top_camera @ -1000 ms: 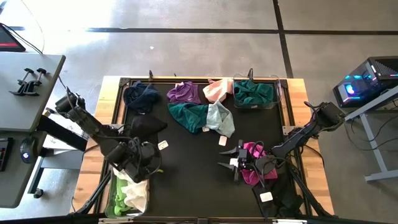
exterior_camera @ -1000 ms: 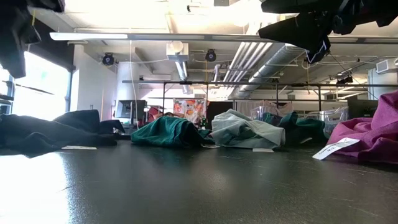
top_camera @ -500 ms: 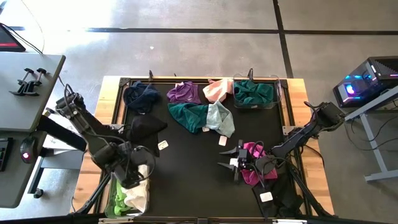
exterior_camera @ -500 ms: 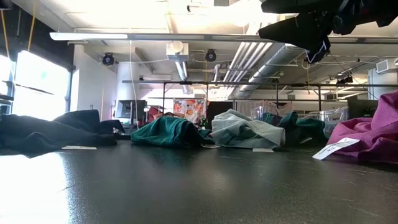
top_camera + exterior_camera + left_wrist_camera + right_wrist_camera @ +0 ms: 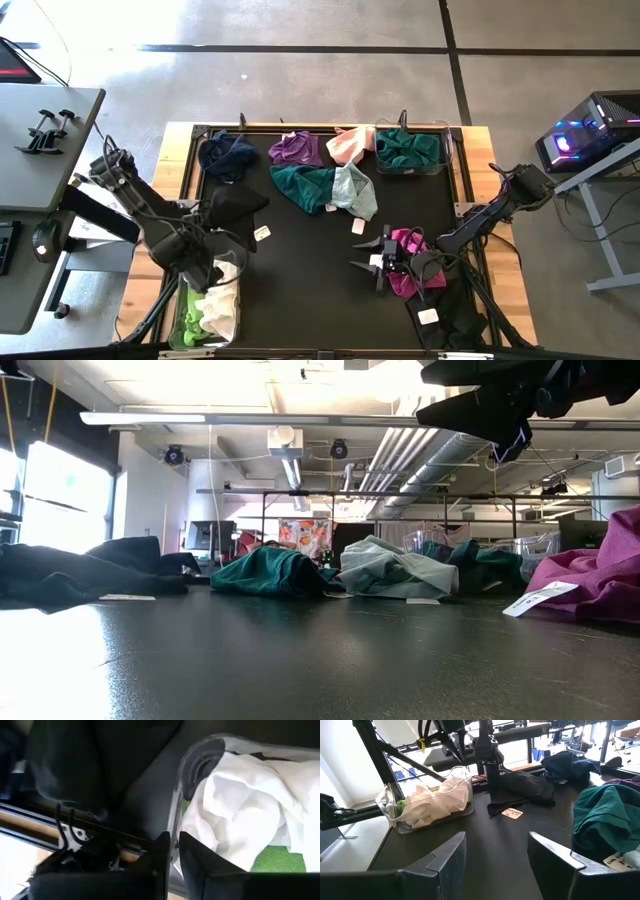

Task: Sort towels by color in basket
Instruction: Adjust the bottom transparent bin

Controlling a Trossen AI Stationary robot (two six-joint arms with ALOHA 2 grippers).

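Observation:
My left gripper is shut and has its fingers on the rim at the far end of the near-left clear basket, which holds a white towel and a lime one. My right gripper is open and points toward the table's left, with the magenta towel lying under its arm. Lying loose on the mat are navy, purple, pink, teal, mint and black towels. Another teal towel fills the far basket.
Small white paper tags lie on the black mat, whose middle is bare. A dark cloth sits at the near right corner. A metal frame borders the mat. A side table with clamps stands left of the table.
My left gripper has moved toward the table's left edge above the near-left basket, uncovering more of the white towel lying in it. Its dark bulk has left the low view's upper left corner.

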